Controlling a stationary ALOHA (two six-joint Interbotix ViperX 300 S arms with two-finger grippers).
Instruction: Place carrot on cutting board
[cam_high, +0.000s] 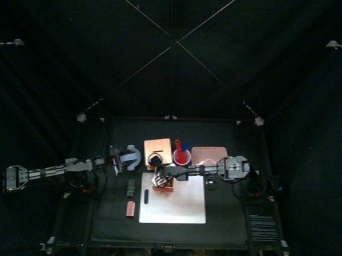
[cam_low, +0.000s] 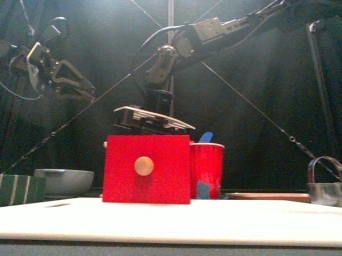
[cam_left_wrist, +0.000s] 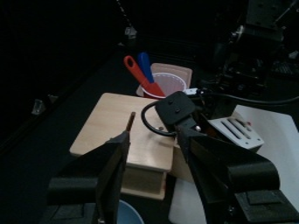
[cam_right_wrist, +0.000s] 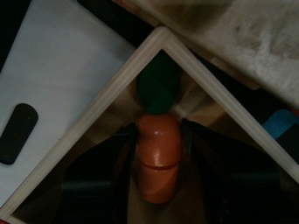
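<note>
The carrot (cam_right_wrist: 159, 162), stubby and orange with a green top, sits between the jaws of my right gripper (cam_right_wrist: 159, 179), which is shut on it. In the top view that gripper (cam_high: 166, 180) hangs over the far left corner of the white cutting board (cam_high: 182, 205). From the front it (cam_low: 154, 120) hovers above a red box. The cutting board (cam_right_wrist: 59, 87) shows beside the carrot, with a dark handle slot through it. My left gripper (cam_left_wrist: 158, 149) stands open by the bowl, left of a tan box, apart from the carrot.
A red box (cam_low: 147, 170) stands on the far edge of the cutting board, and a red cup with blue and red utensils (cam_left_wrist: 158, 79) behind the board. A tan box (cam_left_wrist: 117, 136) lies near the left arm, a grey bowl (cam_low: 60, 180) at back left. A small red stick (cam_high: 131, 208) lies left of the board.
</note>
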